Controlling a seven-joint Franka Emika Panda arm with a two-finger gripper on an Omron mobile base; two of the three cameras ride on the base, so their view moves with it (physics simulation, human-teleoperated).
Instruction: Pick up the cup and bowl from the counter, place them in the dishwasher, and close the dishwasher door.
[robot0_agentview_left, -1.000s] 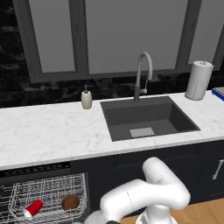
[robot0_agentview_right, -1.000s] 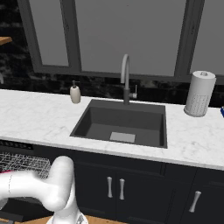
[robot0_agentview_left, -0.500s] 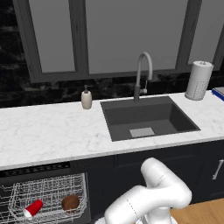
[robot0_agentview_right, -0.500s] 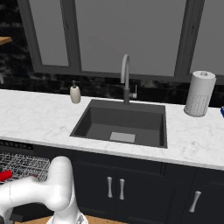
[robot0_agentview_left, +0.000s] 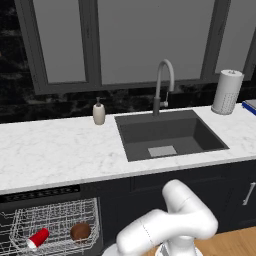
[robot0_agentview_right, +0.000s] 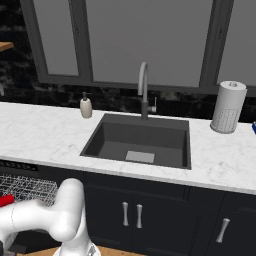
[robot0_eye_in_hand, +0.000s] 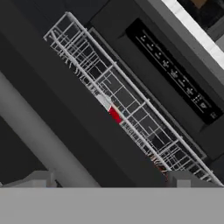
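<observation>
Left base view: the cup (robot0_agentview_left: 38, 238) lies on its side in the white wire rack (robot0_agentview_left: 50, 225) of the dishwasher (robot0_agentview_left: 45, 192), and the bowl (robot0_agentview_left: 80, 231) sits just beside it; both are off the worktop (robot0_agentview_left: 60, 150), so loading looks finished.
Rack: pulled out under the control strip (robot0_eye_in_hand: 173, 72), which is why the two items show from above.
Dishwasher door: in the hand view the dark dishwasher door (robot0_eye_in_hand: 65, 131) and its grey bar handle (robot0_eye_in_hand: 39, 135) run slantwise close below the camera; the door is not yet shut.
Fingers: spread wide, holding nothing; the tips (robot0_eye_in_hand: 41, 178) rise at the bottom edge of the hand view.
Arm: folded low and leftward, likely so the hand can reach the door.
Remaining step: closing the door, by my judgement.
Bystanders: the soap dispenser (robot0_agentview_left: 99, 113) and paper towel roll (robot0_agentview_left: 227, 92) stand well apart on the worktop.
</observation>
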